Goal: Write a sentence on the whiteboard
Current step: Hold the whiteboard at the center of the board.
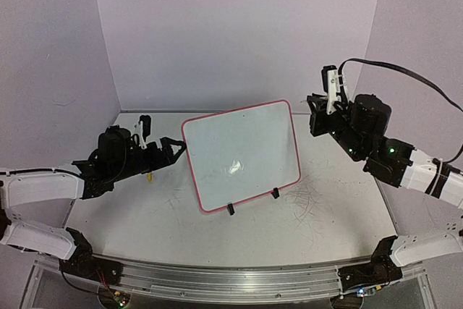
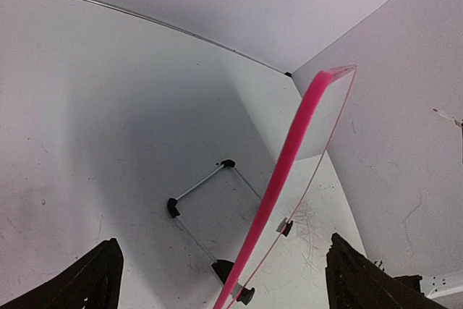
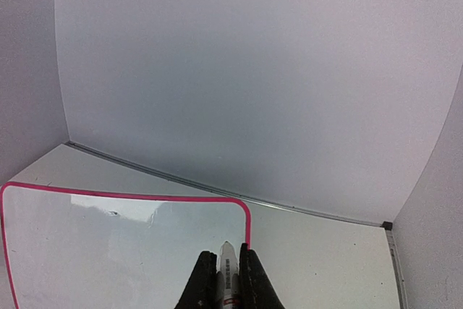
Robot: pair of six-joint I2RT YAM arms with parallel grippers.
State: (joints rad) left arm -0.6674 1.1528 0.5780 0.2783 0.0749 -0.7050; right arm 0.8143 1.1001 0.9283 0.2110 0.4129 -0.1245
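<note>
Whiteboard [image 1: 242, 153] propped mid-table on clips [image 1: 231, 209], long axis left-right, no writing legible. Right gripper [image 3: 226, 255] clamped on marker [image 3: 228, 276], tip just off top right corner; writing area lies down-left. Left gripper [image 1: 176, 148] wide open, straddling left edge, apparently not touching.
</note>
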